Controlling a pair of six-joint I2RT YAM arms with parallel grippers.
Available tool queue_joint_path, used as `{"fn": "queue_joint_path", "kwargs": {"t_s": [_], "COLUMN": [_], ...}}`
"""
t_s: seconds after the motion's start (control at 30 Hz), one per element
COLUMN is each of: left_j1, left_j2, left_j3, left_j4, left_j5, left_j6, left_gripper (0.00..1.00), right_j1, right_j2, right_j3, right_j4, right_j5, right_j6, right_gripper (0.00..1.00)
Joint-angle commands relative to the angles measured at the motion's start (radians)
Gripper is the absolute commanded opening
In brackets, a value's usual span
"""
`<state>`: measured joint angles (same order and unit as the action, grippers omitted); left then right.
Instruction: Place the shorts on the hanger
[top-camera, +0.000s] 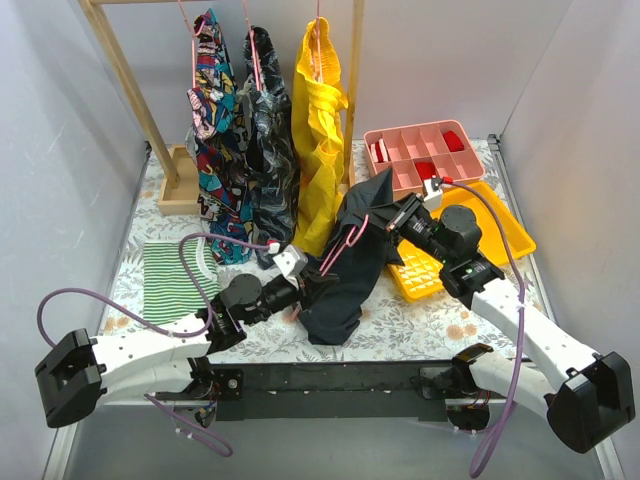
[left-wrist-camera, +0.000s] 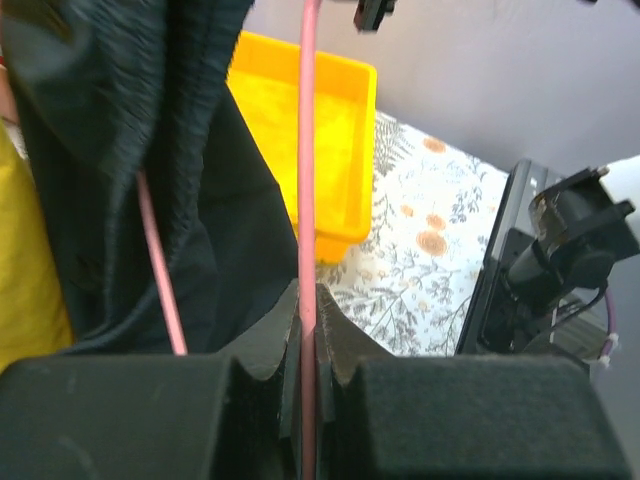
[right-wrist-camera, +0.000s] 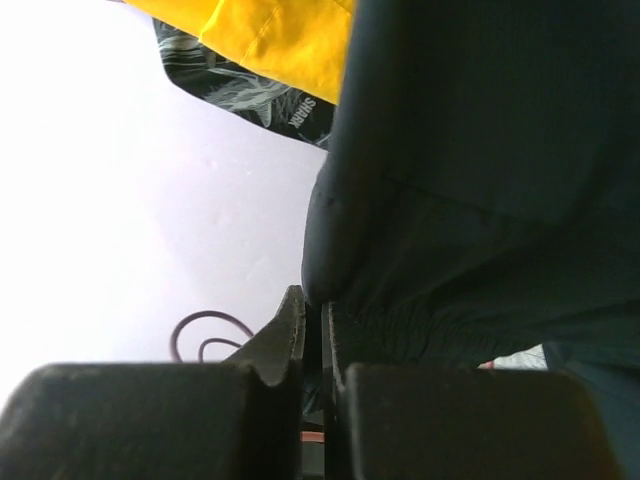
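The dark navy shorts (top-camera: 352, 262) hang in the air at mid-table, held up by my right gripper and only partly on the thin pink hanger (top-camera: 345, 243), whose wire shows across the cloth. My left gripper (top-camera: 316, 287) is at the shorts' lower left. In the left wrist view it (left-wrist-camera: 308, 300) is shut on the hanger wire (left-wrist-camera: 309, 150), with the shorts (left-wrist-camera: 120, 150) to its left. My right gripper (top-camera: 398, 224) holds the shorts' upper right edge. In the right wrist view it (right-wrist-camera: 318, 305) is shut on a fold of the shorts (right-wrist-camera: 480, 150).
A wooden rack (top-camera: 128, 80) at the back holds a multicoloured garment (top-camera: 212, 130), a patterned black-and-grey garment (top-camera: 268, 140) and a yellow garment (top-camera: 320, 130). A pink compartment box (top-camera: 420, 150) and a yellow tray (top-camera: 480, 235) lie at the right. A green striped cloth (top-camera: 170, 282) lies at the left.
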<state>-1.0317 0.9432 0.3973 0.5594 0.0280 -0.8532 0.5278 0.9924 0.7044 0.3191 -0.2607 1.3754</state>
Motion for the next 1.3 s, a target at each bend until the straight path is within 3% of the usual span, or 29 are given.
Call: {"fn": "queue_joint_path", "kwargs": {"t_s": [0.0,0.07,0.2,0.33,0.57,0.63,0.73,0.83,1.07,1.2,1.27], "left_j1": [-0.022,-0.024,-0.024,-0.024,-0.019,-0.005,0.065,0.157,0.235,0.307,0.366], "left_j2": [0.015,0.019,-0.014,-0.041,-0.101,-0.057,0.015,0.025,-0.043,-0.012,0.008], "left_j3": [0.057,0.067,0.054,0.069,0.077,0.124,0.185,0.186,0.239,0.248,0.242], "left_j4": [0.06,0.034,0.019,-0.088,-0.37,-0.502,-0.655,-0.691,-0.774,-0.825,-0.808], "left_j5": [-0.048,-0.08,-0.169,-0.239,-0.558,-0.573,-0.493,-0.364,-0.258,-0.197,-0.102], "left_j6": [0.011,-0.024,-0.098,-0.151,-0.398,-0.473,-0.564,-0.607,-0.629,-0.632,-0.624], "left_gripper": [0.0,0.09,0.49,0.59,0.55,0.48,0.42,0.41,0.53,0.52,0.51], "right_j1": [0.003,0.001,0.001,0.001,0.001,0.001,0.001,0.001,0.0,0.0,0.0], "right_j2": [-0.038,-0.066,-0.119,-0.152,-0.199,-0.231,-0.276,-0.331,-0.416,-0.455,-0.475], "right_j3": [-0.036,-0.057,-0.091,-0.132,-0.212,-0.23,-0.235,-0.243,-0.253,-0.237,-0.211], "right_j4": [0.104,0.08,0.043,0.061,0.117,0.106,0.051,-0.015,-0.112,-0.164,-0.205], "right_j5": [0.014,0.035,0.1,0.101,0.057,0.045,0.025,0.008,-0.057,-0.109,-0.124], "right_j6": [0.027,0.036,0.068,0.102,0.131,0.129,0.105,0.073,0.033,0.028,0.004], "right_gripper": [0.01,0.01,0.01,0.01,0.01,0.01,0.01,0.01,0.01,0.01,0.01]}}
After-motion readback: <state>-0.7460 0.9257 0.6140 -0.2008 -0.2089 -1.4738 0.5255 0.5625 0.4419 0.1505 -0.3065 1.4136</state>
